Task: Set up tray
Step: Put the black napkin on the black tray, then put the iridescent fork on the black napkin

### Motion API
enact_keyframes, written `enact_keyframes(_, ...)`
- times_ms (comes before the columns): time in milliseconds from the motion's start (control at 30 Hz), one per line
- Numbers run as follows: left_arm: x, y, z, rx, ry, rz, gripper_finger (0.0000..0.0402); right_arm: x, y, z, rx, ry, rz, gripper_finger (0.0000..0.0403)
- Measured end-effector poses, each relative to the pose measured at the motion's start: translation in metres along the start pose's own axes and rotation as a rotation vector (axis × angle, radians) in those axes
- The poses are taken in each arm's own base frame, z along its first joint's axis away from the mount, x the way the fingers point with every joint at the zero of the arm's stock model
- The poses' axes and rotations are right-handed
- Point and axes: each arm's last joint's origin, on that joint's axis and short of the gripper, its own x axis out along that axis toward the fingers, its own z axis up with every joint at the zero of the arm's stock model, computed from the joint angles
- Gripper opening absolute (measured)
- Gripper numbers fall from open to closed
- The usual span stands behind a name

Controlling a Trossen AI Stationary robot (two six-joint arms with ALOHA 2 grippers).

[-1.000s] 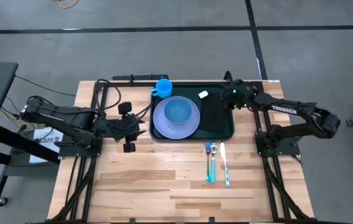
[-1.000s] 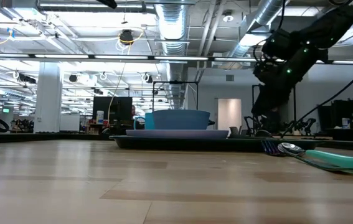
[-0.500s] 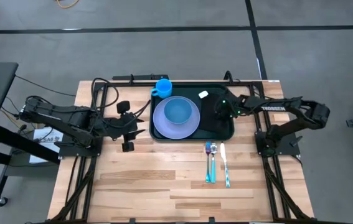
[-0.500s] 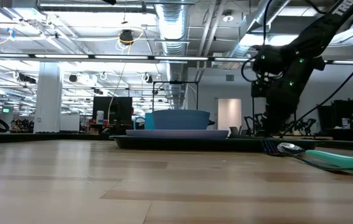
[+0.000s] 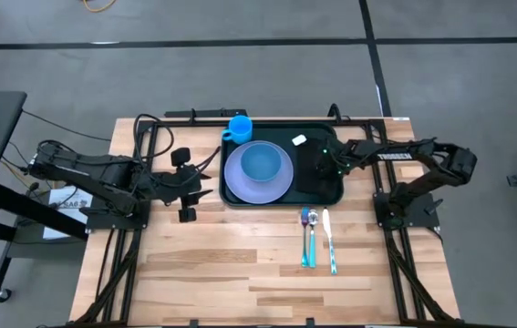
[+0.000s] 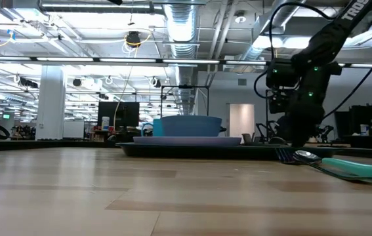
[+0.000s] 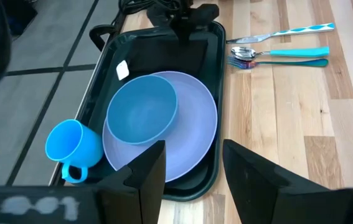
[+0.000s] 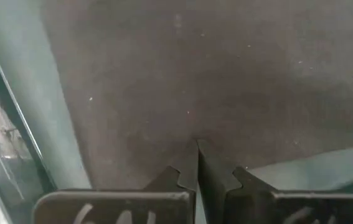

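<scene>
The dark green tray [image 5: 281,202] lies at the table's far middle. It holds a lilac plate [image 5: 240,187] with a blue bowl [image 5: 261,162] on it, and a blue cup [image 5: 238,127] at its far left corner. A flat black rectangle [image 5: 308,180] lies on its right part. My right gripper [image 5: 324,164] points steeply down onto that rectangle [image 8: 226,81] and is shut. My left gripper [image 5: 188,187] hovers open left of the tray, and the tray [image 7: 216,74] shows past its fingers [image 7: 192,168]. My right gripper comes from above, pointing steeply down, and its shut fingertips [image 8: 188,168] meet at the black rectangle's surface [image 8: 196,138], near the rectangle's right side. The rectangle lies flat on the tray. How much of it sits between the tips does not show.
A fork and a spoon with teal handles [image 5: 308,239] and a knife [image 5: 329,244] lie on the wood just near of the tray's right end. A small white tag [image 5: 298,138] lies on the tray's far part. Bare wood stretches toward the near edge.
My right gripper has sunk from above the tray's far right corner onto the black rectangle, going toward the table's near edge. It has tipped to point more steeply down. The things on the tray have stayed in place.
</scene>
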Motion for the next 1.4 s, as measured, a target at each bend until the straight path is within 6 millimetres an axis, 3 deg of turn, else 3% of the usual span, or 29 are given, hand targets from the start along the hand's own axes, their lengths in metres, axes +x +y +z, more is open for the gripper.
enact_keyframes(233, 0.000, 0.000, 0.000, -0.008, 0.000, 0.000, 0.0148, -0.017, -0.004, -0.009, 0.065, 0.076, -0.142, 0.0000)
enact_keyframes(367, 0.000, 0.000, 0.000, -0.008, 0.001, 0.000, 0.0148, -0.021, -0.004, -0.005, 0.048, 0.034, -0.147, 0.0000)
enact_keyframes(633, 0.000, 0.000, 0.000, -0.007, 0.002, 0.000, 0.0148, -0.019, -0.001, -0.002, 0.031, 0.006, -0.108, 0.0000)
enact_keyframes(1000, 0.000, 0.000, -0.001, -0.004, 0.008, 0.001, 0.0148, -0.002, 0.004, 0.006, 0.004, 0.025, -0.083, 0.0000)
enact_keyframes(1200, 0.000, 0.000, -0.001, -0.004, 0.007, 0.001, 0.0148, -0.022, 0.005, 0.015, 0.038, -0.061, -0.117, 0.0006)
enact_keyframes(1400, 0.000, 0.000, -0.001, -0.022, 0.007, -0.005, 0.0148, -0.051, 0.009, 0.026, 0.088, -0.123, -0.115, 0.0057)
